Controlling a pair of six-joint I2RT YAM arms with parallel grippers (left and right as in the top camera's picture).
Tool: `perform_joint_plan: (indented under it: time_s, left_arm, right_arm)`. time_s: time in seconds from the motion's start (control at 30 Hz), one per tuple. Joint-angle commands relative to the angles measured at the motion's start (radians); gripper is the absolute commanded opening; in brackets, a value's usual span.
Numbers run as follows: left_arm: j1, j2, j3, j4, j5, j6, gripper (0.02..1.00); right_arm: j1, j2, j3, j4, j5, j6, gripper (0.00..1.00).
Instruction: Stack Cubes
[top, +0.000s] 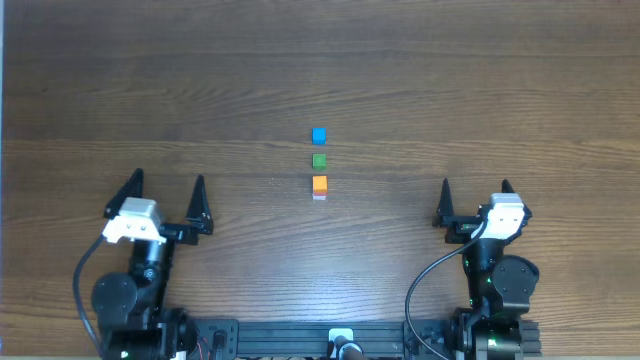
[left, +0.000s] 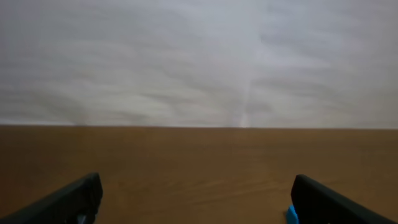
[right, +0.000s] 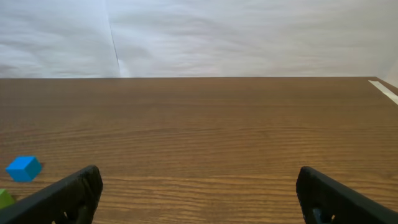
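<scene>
A blue cube (top: 319, 135), a green cube (top: 319, 160) and an orange cube (top: 319, 184) sit in a line mid-table (top: 500, 80), slightly apart. The left gripper (top: 167, 178) and right gripper (top: 474, 185) flank them, well apart, fingers spread.

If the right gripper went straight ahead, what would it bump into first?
The white wall beyond the table's far edge, as far as the pictures show. The right gripper points over bare table. The blue cube sits off to one side, out of that line.
</scene>
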Motion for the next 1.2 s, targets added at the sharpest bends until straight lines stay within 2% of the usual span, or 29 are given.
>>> perform_joint_plan:
  time_s: [0.03, 0.23, 0.43, 0.53, 1.2]
  left_arm:
    - [0.006, -0.011, -0.077, 0.082, 0.029, 0.014, 0.987]
    - [0.006, -0.011, -0.133, 0.185, 0.044, 0.014, 0.996]
    - [0.006, -0.011, -0.133, 0.132, 0.044, 0.014, 0.996]
    - [0.006, -0.011, -0.133, -0.005, 0.043, 0.01, 0.998]
    - [0.008, -0.011, -0.133, 0.0, 0.043, 0.011, 0.998]
  right_arm:
    - [0.005, -0.006, -0.005, -0.003, 0.002, -0.001, 0.991]
    - [0.005, -0.007, -0.005, -0.004, 0.002, -0.001, 0.993]
    - [0.005, -0.006, -0.005, -0.004, 0.002, -0.001, 0.993]
    - [0.005, -0.006, -0.005, -0.004, 0.002, -0.001, 0.993]
    - [0.005, -0.006, -0.005, -0.004, 0.002, -0.001, 0.993]
